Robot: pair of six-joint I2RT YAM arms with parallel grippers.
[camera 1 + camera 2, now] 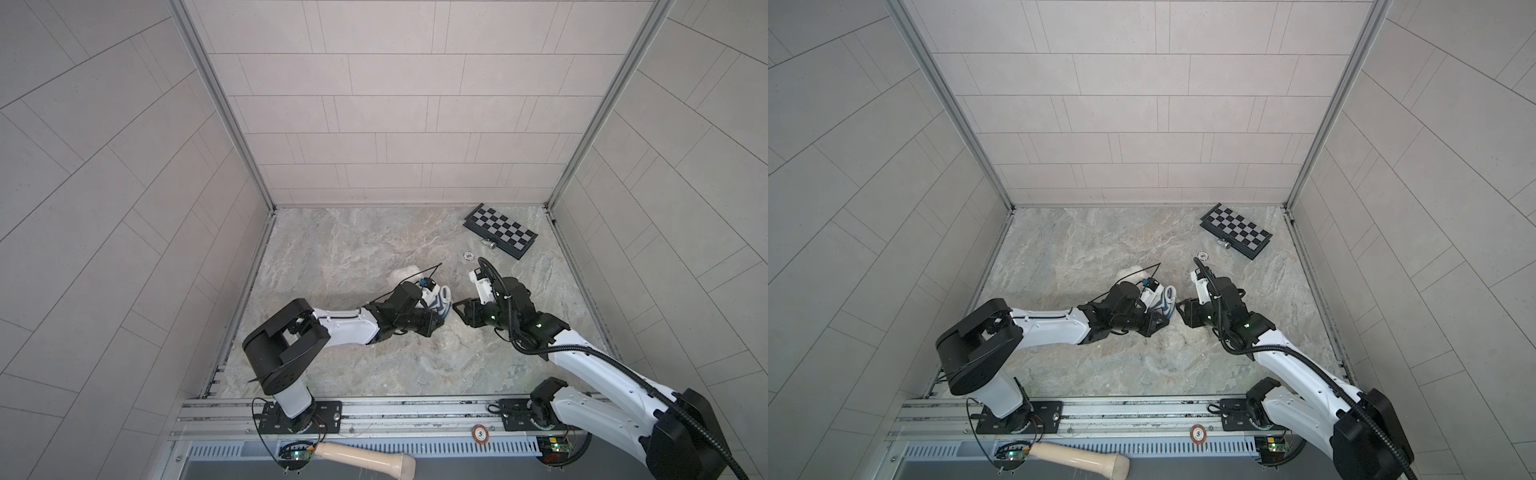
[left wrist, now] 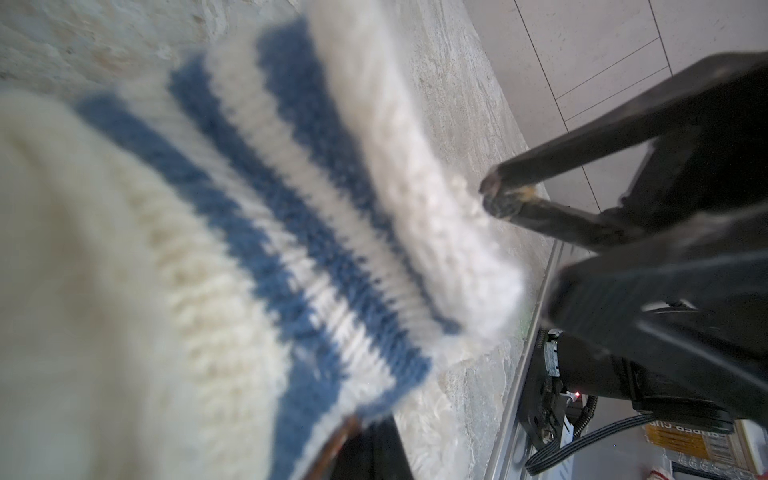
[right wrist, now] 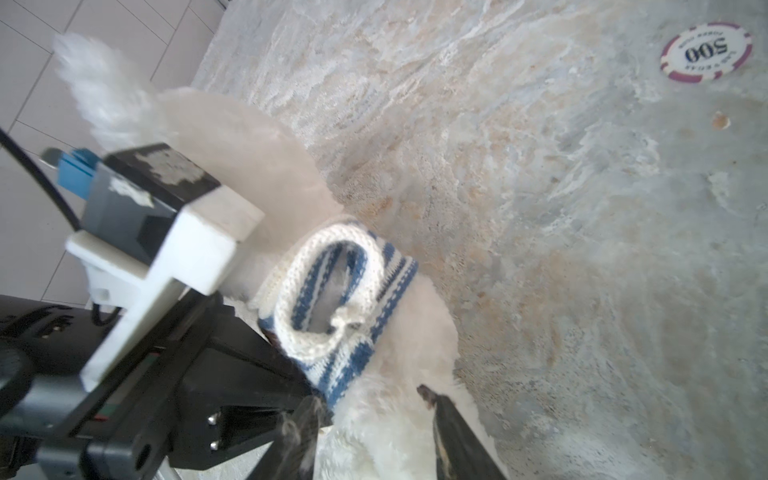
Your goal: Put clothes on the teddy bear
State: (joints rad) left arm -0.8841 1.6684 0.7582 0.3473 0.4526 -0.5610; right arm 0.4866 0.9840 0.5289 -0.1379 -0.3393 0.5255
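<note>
Teddy bear [image 3: 428,324] lies mid-counter [image 1: 374,365] between my 2 arms, mostly hidden under the left arm in both top views. Striped shirt [image 3: 386,270] sits bunched around its body, with 1 sleeve opening gaping toward the right wrist camera. Left gripper [image 2: 357,440]: jaws pressed together, pinching the shirt's edge. Right gripper [image 3: 365,395]: jaws partly spread, tips in the air just beside the shirt.
</note>
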